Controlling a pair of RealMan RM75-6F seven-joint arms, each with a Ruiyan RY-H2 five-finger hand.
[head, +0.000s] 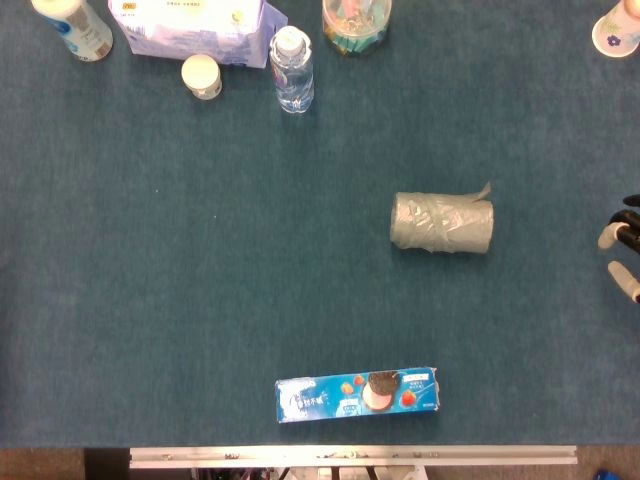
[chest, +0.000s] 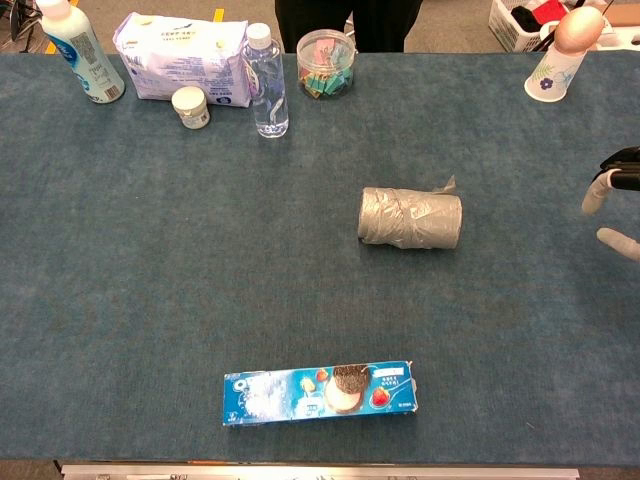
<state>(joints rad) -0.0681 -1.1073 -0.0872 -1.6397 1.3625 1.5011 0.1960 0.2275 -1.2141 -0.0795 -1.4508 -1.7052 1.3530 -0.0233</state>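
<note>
Only the fingertips of my right hand (head: 625, 246) show at the right edge of the table, spread apart and holding nothing; the chest view shows the same right hand (chest: 612, 205) at its right edge. Nearest to it lies a grey roll of plastic bags (head: 442, 222) on its side, a hand's width to the left, also seen as the grey roll (chest: 410, 218). A blue cookie box (head: 357, 394) lies flat near the front edge, the same blue cookie box (chest: 319, 393). My left hand is in neither view.
Along the back stand a white bottle (chest: 83, 45), a tissue pack (chest: 183, 58), a small white jar (chest: 190, 107), a clear water bottle (chest: 265, 80), a jar of clips (chest: 326, 62) and a paper cup (chest: 553, 68). A metal rail (head: 350, 456) edges the table front.
</note>
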